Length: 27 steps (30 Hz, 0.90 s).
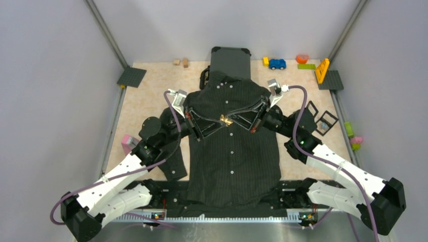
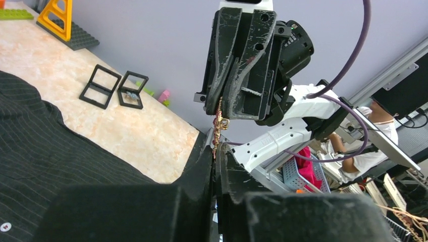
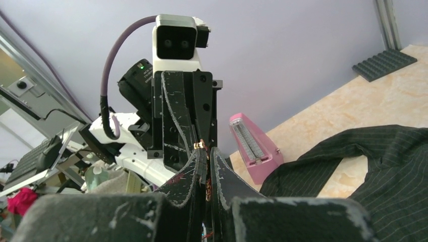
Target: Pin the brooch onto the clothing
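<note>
Overall, works above a beige desk with the clothing spread flat on it, collar toward the far side, buttoned front facing up. Probably lies that way to offer a smooth chest panel to the pin. Shows both arms angled in from either side, meeting over the upper chest near the button line. Clenches the left gripper and the right gripper tip to tip on the same small thing, the jaws of each nearly together. Holds the brooch between them, gold, seemingly lifted clear of the cloth rather than set in it, judging by the wrist views. Suggests a two-handed grip so that one side can steady the body while the other frees or drives the pin. Cannot tell whether the clasp is open: too small.
</note>
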### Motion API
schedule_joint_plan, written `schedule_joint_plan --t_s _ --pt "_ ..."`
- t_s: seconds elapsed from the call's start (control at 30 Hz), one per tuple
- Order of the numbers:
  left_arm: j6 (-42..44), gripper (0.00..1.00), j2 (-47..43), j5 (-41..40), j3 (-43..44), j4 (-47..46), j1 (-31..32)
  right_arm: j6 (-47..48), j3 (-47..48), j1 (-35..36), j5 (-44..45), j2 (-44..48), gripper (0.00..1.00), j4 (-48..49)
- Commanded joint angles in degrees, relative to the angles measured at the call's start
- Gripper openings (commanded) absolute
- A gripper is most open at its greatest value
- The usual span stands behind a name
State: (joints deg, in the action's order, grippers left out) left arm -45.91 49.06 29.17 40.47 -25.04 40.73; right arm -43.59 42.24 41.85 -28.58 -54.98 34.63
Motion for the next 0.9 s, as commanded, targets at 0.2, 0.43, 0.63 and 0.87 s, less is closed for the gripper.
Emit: schedule_joint_plan --t_s 0.2,0.43,0.63,0.87 --pt "0.9 0.0 -0.7 0.3 -0.5 -0.9 -0.6 1.9 5.5 0.2 -0.9 0.1 0.22 -4.2" --pt "1.0 0.0 -1.0 0.2 -0.1 -0.4 -1.0 1.9 5.6 0.2 -1.2 0.8 0.34 -4.9" --pt "0.7 0.0 -1.1 0.3 0.0 -0.4 -1.1 2.6 5.4 0.2 -1.2 0.5 0.29 -6.3" --pt "0.4 0.0 -1.2 0.5 -0.1 -0.7 -1.2 2.7 5.2 0.2 -0.9 -0.1 0.2 -6.6"
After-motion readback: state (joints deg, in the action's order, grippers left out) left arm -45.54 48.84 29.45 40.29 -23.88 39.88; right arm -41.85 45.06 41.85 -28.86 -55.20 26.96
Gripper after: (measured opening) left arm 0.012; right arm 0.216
